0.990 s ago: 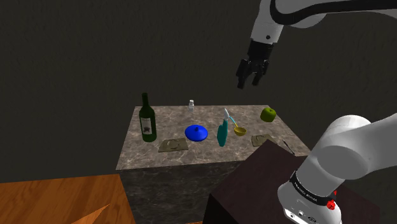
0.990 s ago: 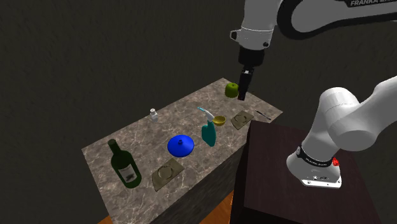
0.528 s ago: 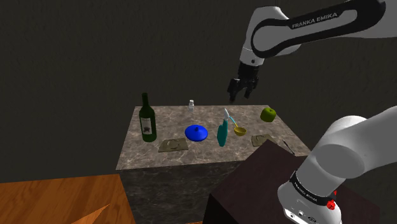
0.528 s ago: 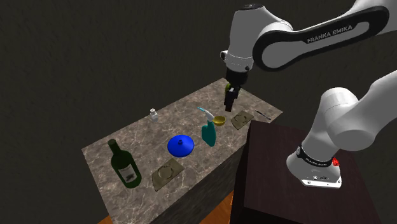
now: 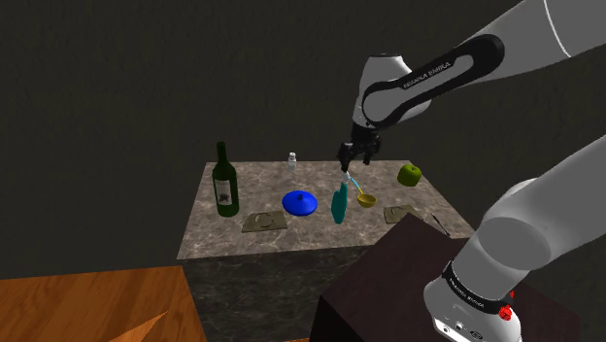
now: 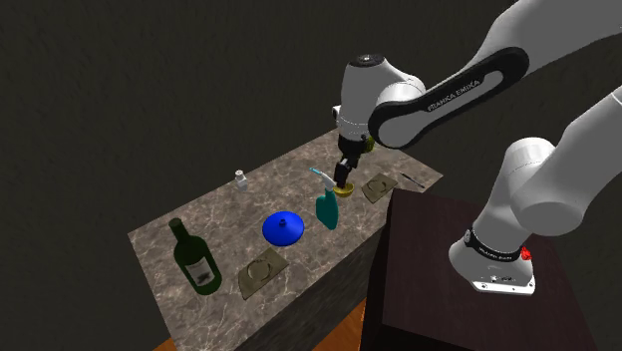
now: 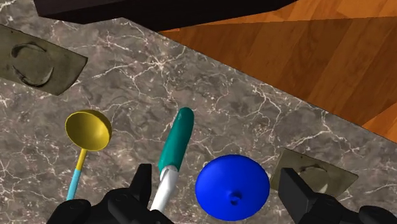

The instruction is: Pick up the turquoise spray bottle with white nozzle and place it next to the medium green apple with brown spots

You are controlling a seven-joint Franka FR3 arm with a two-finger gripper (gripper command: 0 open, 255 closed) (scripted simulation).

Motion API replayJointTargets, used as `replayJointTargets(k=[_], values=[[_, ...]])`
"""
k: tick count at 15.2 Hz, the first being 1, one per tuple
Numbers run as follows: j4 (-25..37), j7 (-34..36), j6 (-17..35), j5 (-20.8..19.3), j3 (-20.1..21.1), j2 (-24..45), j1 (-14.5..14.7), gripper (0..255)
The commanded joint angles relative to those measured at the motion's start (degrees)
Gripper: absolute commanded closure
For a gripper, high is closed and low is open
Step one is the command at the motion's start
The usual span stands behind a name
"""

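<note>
Gripper, wide open and empty, hangs over the bottle, which sits off-centre beneath it: approach step, so next it likely must centre, descend and clamp

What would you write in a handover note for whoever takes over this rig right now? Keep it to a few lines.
Gripper: open, hovering just above the spray bottle, holding nothing.
Bottle: teal, upright on the marble table, untouched.
Green apple: near the table's far right corner in the shoulder view.
Done: approach only.
Left: grasp, lift, set down beside the apple.
</note>
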Motion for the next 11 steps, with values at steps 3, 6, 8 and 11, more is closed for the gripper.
replayJointTargets(k=[3, 6, 8, 11], values=[[0.78, 2.69, 8.45, -3.87, -0.11, 8.45, -2.35, 0], [2.27, 5.79, 14.17, -7.74, -0.38, 15.26, -4.02, 0], [2.42, 6.34, 15.58, -8.46, -0.55, 16.77, -4.2, 0], [2.34, 6.94, 18.12, -9.31, -0.75, 19.24, -4.4, 0]])
